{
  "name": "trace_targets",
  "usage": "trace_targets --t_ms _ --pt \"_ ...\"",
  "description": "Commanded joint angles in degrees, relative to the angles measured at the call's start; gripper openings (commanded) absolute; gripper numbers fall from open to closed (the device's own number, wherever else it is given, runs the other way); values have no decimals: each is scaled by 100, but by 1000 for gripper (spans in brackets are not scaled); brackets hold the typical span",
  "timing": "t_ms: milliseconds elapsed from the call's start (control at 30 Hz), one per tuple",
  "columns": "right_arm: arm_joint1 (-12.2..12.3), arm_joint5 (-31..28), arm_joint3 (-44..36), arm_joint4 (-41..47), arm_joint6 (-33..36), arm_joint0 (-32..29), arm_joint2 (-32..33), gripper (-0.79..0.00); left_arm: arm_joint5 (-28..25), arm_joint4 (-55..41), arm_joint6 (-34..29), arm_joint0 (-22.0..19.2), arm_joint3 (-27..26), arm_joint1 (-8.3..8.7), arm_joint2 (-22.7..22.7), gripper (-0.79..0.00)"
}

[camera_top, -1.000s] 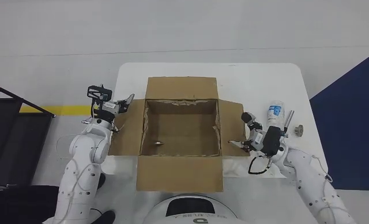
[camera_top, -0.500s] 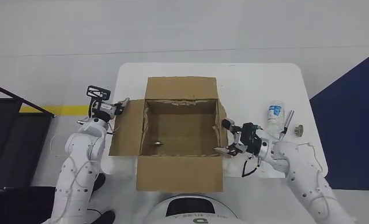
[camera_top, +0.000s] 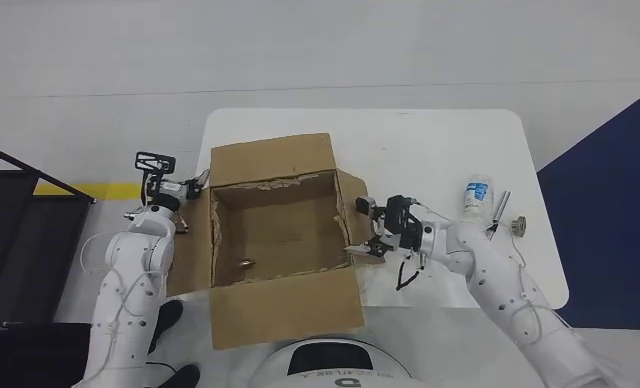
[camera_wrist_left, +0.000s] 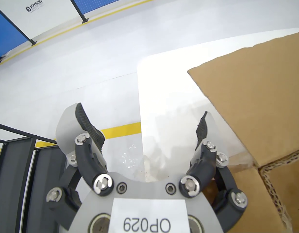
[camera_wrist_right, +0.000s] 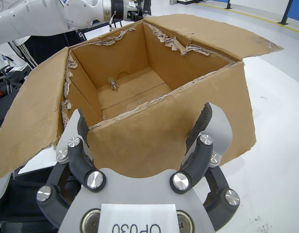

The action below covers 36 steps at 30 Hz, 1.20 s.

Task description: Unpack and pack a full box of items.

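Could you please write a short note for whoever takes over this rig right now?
Left hand: open, empty, beside a side flap of the box.
Right hand: open, empty, at the opposite flap.
Done: bottle, thin tool and small round part lie on the table outside the box.
Left: one small metal part on the box floor; then repacking.

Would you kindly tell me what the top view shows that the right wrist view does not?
Top view, not the right wrist view: the bottle, a slim rod and a small round part on the table beside the right arm. Right wrist view, not the top: a half-round cutout low in one wall of the cardboard box. Both: the open box, the small metal piece on its floor, the open right tool at a side flap, the left tool opposite.
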Motion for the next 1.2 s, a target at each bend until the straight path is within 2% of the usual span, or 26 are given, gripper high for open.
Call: trace_targets --t_ms 0,367,733,867,1033,1100,1167 --pt "12 29 -22 -41 -75 -41 64 0 6 20 -10 -16 33 1 32 0" --pt "75 218 -314 -148 -364 -332 421 0 -106 133 -41 -288 457 -7 354 0" --pt "89 395 -427 -149 -438 -473 587 0 -68 326 -96 -1098 1168 -62 881 0" --pt "113 488 -689 -471 -827 -606 729 0 53 308 -100 -1344 1412 -82 964 0" --pt "141 621 -1201 -1147 -1429 -732 842 0 107 153 -79 -1422 1583 -75 883 0" --pt "136 336 -1306 -1294 -1819 -697 742 0 57 21 -105 -1413 1601 -66 810 0" --pt "136 336 -1306 -1294 -1819 -697 742 0 39 -89 -123 -1393 1588 -61 753 0"
